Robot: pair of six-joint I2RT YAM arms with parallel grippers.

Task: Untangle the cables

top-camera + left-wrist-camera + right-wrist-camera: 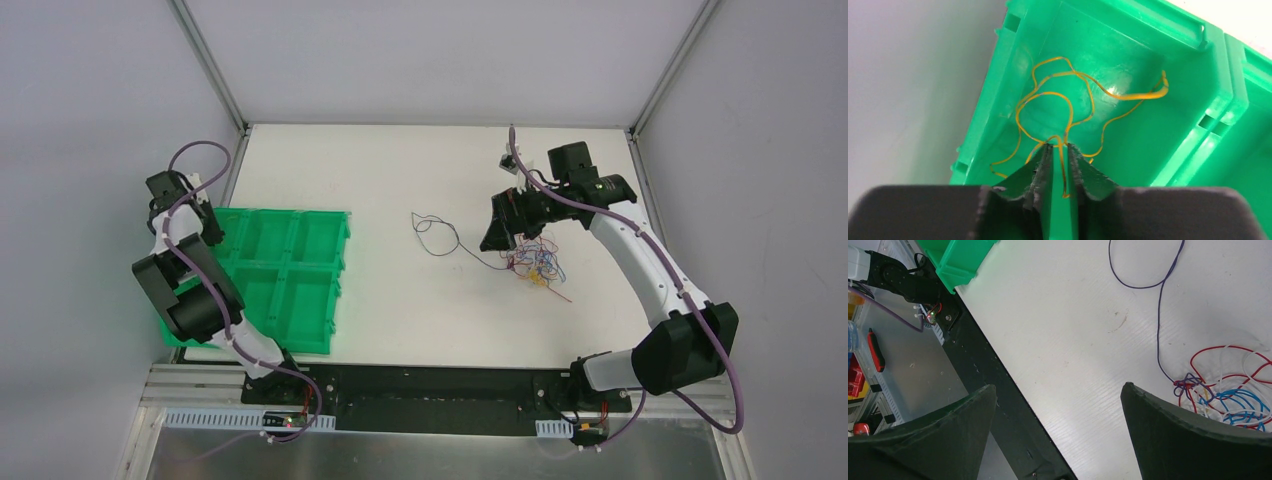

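Several yellow cables [1088,92] lie coiled in a compartment of the green bin [1198,30]. My left gripper [1060,145] hangs just above them, its jaws a narrow slit apart; one yellow strand runs loose through that slit. In the top view this gripper [203,226] is over the bin's far-left corner. A tangle of red, blue, white and purple cables [537,262] lies on the table at the right. One purple cable [1159,330] trails out of the tangle [1228,400] into a loop [435,232]. My right gripper [497,237] [1058,386] hovers wide open beside the tangle, holding nothing.
The green bin [290,300] with several compartments sits at the table's left edge. A small white and black camera mount sits on my right arm. A black rail [430,385] borders the near table edge.
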